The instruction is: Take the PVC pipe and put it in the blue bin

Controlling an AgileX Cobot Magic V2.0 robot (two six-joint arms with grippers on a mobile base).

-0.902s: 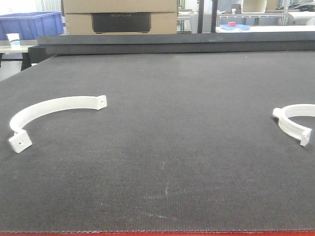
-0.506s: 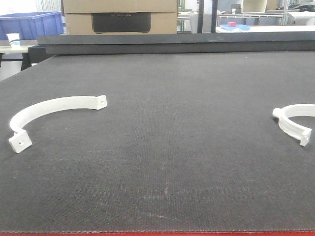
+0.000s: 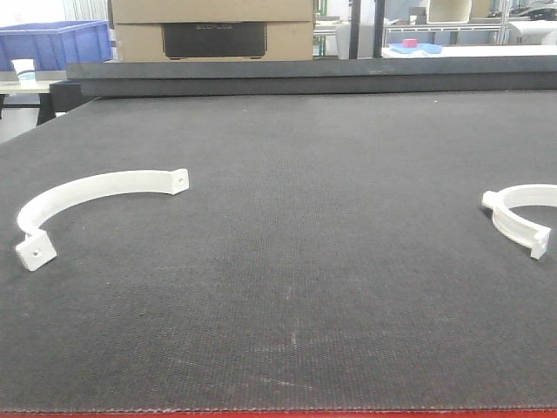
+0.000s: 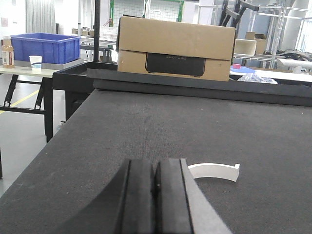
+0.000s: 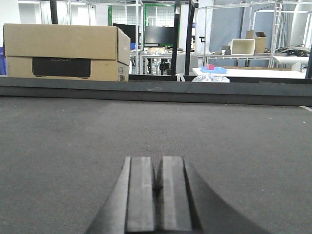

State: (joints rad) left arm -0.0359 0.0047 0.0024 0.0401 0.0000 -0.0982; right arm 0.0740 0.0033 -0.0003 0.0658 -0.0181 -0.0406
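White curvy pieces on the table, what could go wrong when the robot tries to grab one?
The left claw and right claw are shut; unopened, they might push a curved piece along the mat.
The pieces are thin and lie flat, so a grip may slip.
The blue bin sits on another table, so a carried piece could drop.

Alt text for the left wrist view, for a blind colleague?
The left claw, shut and empty, sits over a dark mat, with a white curved PVC clamp lying just ahead, slightly right. Beyond: a cardboard box and, far left, a blue bin.
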